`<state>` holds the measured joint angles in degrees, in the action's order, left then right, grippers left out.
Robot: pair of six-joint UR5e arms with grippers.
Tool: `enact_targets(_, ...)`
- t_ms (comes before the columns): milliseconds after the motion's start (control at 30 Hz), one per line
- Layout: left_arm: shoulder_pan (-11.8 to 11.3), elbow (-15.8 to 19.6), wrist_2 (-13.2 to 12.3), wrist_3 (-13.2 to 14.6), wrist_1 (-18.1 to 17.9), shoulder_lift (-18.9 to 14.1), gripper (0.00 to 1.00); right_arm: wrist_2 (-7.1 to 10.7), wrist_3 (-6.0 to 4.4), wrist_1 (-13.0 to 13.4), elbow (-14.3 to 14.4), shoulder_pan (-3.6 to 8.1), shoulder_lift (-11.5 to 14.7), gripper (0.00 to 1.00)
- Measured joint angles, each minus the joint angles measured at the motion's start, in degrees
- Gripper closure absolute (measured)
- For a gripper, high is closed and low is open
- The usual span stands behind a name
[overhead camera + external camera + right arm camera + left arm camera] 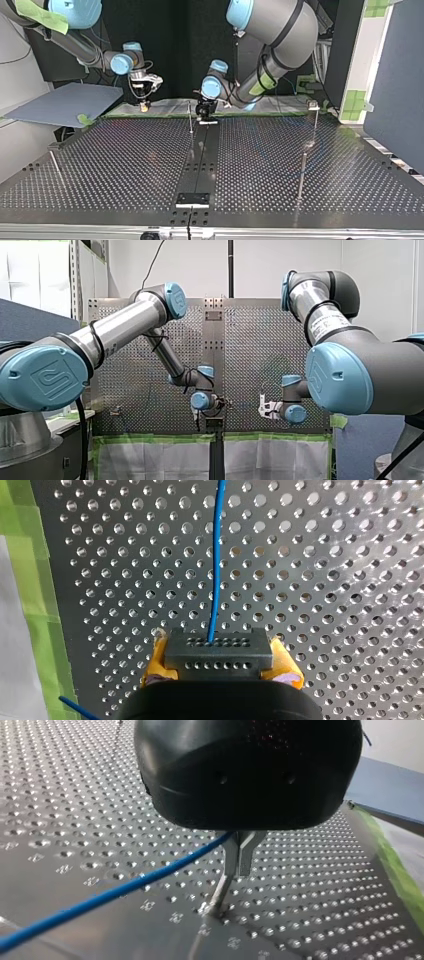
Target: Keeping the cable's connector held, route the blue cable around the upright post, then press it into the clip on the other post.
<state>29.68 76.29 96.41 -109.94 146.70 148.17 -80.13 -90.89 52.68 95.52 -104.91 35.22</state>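
- While my right gripper (219, 664) clamps the black connector (217, 651) between its yellow pads (156, 661), the blue cable (215, 565) leaves the connector's face and runs straight ahead over the perforated table (350, 580).
- My left gripper (241, 867) has its metal fingers (234, 857) pinched together on the cable partway along, directly above a thin upright post (219, 895). The cable trails off to one side, low over the table.
- In the top view both grippers sit at the table's far edge. My left one is just beside that post near the middle of the edge, and my right one is toward the far left corner.
- The step in hand looks like the wrap. To do it well, sweep the left gripper around the post with the cable low against the shaft and lightly taut. Hold the right arm steady so the connector is not tugged.
- A post with a clip-like head (313, 106) stands near the far right corner.
- A post with a small fitting on its top, closer to the near edge on that side, could snag the cable.
- A leaning post (54, 162) by the left edge is well apart.
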Motion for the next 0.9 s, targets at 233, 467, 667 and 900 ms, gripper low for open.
enact_targets(233, -0.8, -1.27, -0.05, 0.03, 1.66, -0.02, 1.0, 0.09, -0.28, -0.81, -2.54, 0.37, -0.09, 1.0)
enact_targets(467, -1.4, -1.34, 0.1, 0.46, 1.74, -0.03, 1.0, 0.13, -0.43, -1.3, -4.7, 0.86, -0.09, 1.0)
enact_targets(667, -1.85, -1.34, 0.46, 1.55, 1.61, -0.04, 0.82, 0.58, -0.44, -1.4, -5.33, 1.21, -0.09, 1.0)
enact_targets(900, -1.87, -1.35, 1.99, 4.46, 1.53, -0.04, 0.51, 0.74, -0.18, -1.78, -5.41, 1.43, -0.1, 1.0)
